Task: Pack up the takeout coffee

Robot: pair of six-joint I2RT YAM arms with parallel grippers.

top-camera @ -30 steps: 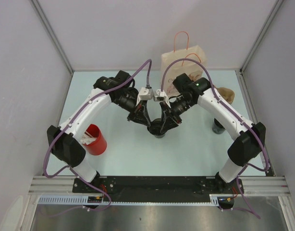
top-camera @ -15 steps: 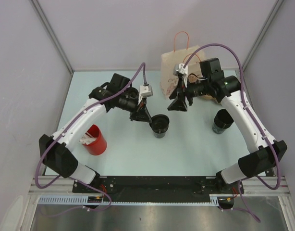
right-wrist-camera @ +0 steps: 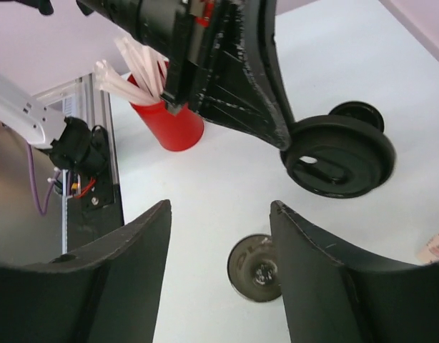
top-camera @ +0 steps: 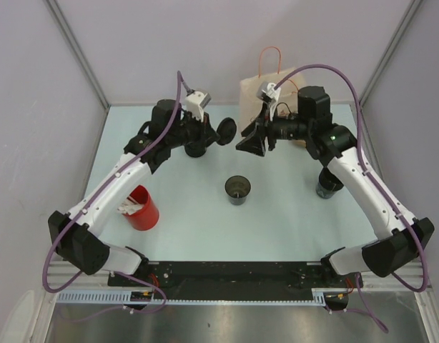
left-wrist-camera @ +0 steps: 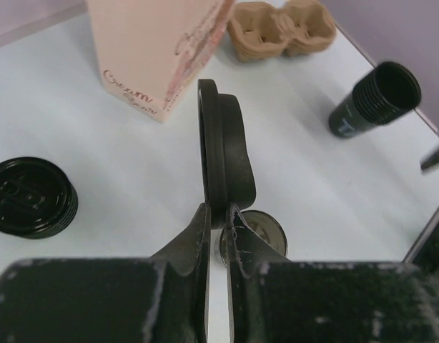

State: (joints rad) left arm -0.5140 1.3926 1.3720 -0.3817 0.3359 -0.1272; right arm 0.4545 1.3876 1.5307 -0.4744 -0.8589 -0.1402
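Red cup [top-camera: 144, 209]: stood upright on the pale table [top-camera: 191, 229], near left, beside the left arm's base. It held white sticks [top-camera: 129, 207], seen from the right wrist as a fanned bundle.

Open cup [top-camera: 238, 189]: dark, upright and uncovered, at the middle of the table, apart from both grippers. It showed from above in the right wrist view, and partly behind the fingers in the left wrist view.

Stack of dark cups [top-camera: 327, 186]: upright at the right side, partly hidden by the right forearm. Its rim was ribbed and its mouth open.

Left gripper [left-wrist-camera: 218, 211]: lifted above the table beyond the open cup. Its fingers were clamped on the rim of a black lid [left-wrist-camera: 223, 150], which was held on edge.

Right gripper [right-wrist-camera: 219, 214]: lifted, facing the left gripper, just beside the held lid without touching it. Its jaws stood wide apart with nothing between them.

Spare lids [left-wrist-camera: 30, 196]: black, lay stacked flat on the table below the left gripper.

Paper bag [top-camera: 266, 89]: peach with printed lettering and orange handles, upright at the far edge behind the right gripper.

Cup carrier [left-wrist-camera: 277, 28]: brown moulded pulp, at the far right, just beside the bag.
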